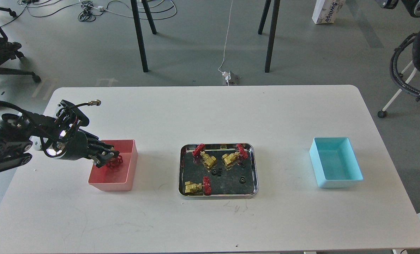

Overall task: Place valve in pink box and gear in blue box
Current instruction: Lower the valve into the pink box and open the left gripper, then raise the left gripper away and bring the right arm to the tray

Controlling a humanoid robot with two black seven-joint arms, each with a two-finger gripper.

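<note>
My left gripper reaches down into the pink box at the left of the table. It is letting go of a valve, whose red handwheel shows just beyond the fingertips, low inside the box. Three more valves lie in the steel tray: two at its back and one at its front left. Tiny black gears lie in the tray at the middle and to the right. The blue box stands empty at the right. My right gripper is out of view.
The white table has its edge close behind my left arm. Beyond the table are black table legs, a cable on the floor and a wheeled stand at the far right.
</note>
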